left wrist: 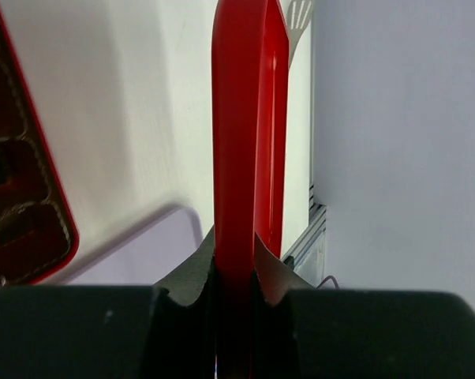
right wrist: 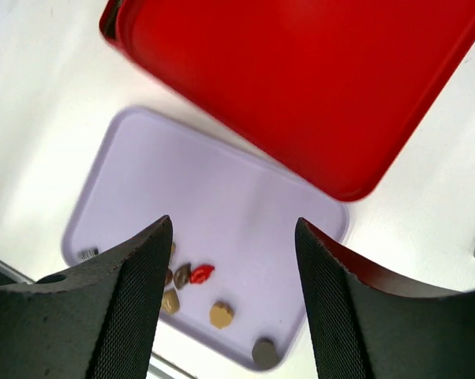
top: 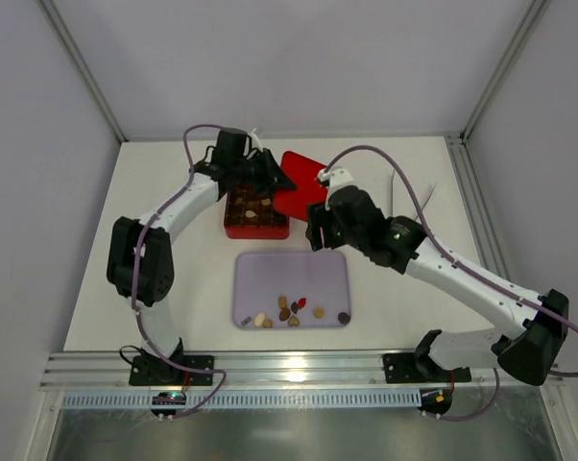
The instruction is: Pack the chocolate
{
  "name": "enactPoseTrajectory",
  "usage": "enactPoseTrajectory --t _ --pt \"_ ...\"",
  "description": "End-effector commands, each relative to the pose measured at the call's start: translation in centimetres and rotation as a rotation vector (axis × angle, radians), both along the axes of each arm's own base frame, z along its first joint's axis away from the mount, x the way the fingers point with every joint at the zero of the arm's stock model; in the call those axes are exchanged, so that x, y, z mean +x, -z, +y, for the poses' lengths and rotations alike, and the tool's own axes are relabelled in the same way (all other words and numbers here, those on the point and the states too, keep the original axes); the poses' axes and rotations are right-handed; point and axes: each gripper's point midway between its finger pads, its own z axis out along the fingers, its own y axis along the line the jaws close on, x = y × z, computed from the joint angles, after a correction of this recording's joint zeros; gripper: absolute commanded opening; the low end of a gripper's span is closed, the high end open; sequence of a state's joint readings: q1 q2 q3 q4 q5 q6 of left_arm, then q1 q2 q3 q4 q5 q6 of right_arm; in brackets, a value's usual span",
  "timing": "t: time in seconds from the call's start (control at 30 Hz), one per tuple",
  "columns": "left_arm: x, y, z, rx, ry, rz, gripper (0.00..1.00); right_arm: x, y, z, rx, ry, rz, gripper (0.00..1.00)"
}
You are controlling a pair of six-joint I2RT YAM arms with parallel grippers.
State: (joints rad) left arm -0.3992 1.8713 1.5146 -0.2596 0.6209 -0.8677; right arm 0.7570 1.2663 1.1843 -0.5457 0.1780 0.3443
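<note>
Several loose chocolates [top: 291, 309] lie at the near edge of the pale lilac tray [top: 270, 274]: tan, dark brown and one reddish piece [right wrist: 200, 273]. A few more sit in the red compartment box [top: 255, 216]. My left gripper [left wrist: 233, 264] is shut on the rim of the red lid [left wrist: 241, 150], which I see edge-on; from above the lid [top: 301, 173] tilts beside the box. My right gripper [right wrist: 232, 229] is open and holds nothing. It hangs over the far right of the tray [right wrist: 222, 197], just in front of the lid [right wrist: 301, 79].
The box [left wrist: 16, 205] lies left of the held lid in the left wrist view. White walls close the table at the back and both sides. A metal rail [top: 299, 370] runs along the near edge, and purple cables loop over both arms.
</note>
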Motion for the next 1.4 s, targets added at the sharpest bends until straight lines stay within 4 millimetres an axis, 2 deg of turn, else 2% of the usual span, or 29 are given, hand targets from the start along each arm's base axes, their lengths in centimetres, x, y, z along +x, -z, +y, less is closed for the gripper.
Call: enactPoseTrajectory --t 0.0,0.07,0.1,0.2,0.37,0.47,0.53,0.77,0.9,1.0,1.23,1.33,1.37 --pt "-2.8 -1.0 1.7 0.062 0.032 0.023 0.0 -1.9 0.6 -0.7 -0.251 0.004 -0.104 0.65" --pt "-3.4 -1.4 2.3 0.074 0.034 0.025 0.0 -2.6 1.4 -1.1 -0.369 0.007 -0.112 0.67" --pt "-3.9 -1.4 2.4 0.08 0.035 0.036 0.0 -3.3 1.3 -0.4 -0.401 -0.029 -0.133 0.67" --pt "-4.9 -1.6 2.8 0.08 0.032 0.046 0.0 -3.5 1.3 0.1 -0.492 -0.026 -0.201 0.7" --pt "-6.4 -1.3 3.6 0.098 0.028 0.071 0.0 -2.8 0.2 1.7 -0.597 0.013 -0.343 0.73" --pt "-6.9 -1.2 3.7 0.094 0.031 0.082 0.0 -2.7 0.2 3.3 -0.617 -0.013 -0.4 0.74" --pt "-7.0 -1.4 3.7 0.088 0.032 0.087 0.0 -2.5 0.5 4.4 -0.625 -0.029 -0.415 0.75" --pt "-7.5 -2.0 3.7 0.066 0.038 0.093 0.0 -1.8 1.5 6.3 -0.7 -0.072 -0.491 0.76" --pt "-7.8 -1.9 4.0 0.059 0.04 0.106 0.0 -0.8 1.9 6.3 -0.808 -0.056 -0.544 0.64" --pt "-8.1 -2.1 4.3 0.05 0.041 0.108 0.0 -0.3 2.3 7.1 -0.824 -0.047 -0.57 0.55" --pt "-8.6 -2.3 5.0 0.035 0.038 0.116 0.0 0.4 3.4 7.2 -0.892 -0.048 -0.59 0.52" --pt "-8.7 -2.6 5.3 0.024 0.039 0.113 0.0 0.7 3.4 7.1 -0.915 -0.043 -0.601 0.46" --pt "-8.8 -2.5 5.4 0.023 0.038 0.118 0.0 0.8 3.3 7.1 -0.914 -0.04 -0.601 0.4"
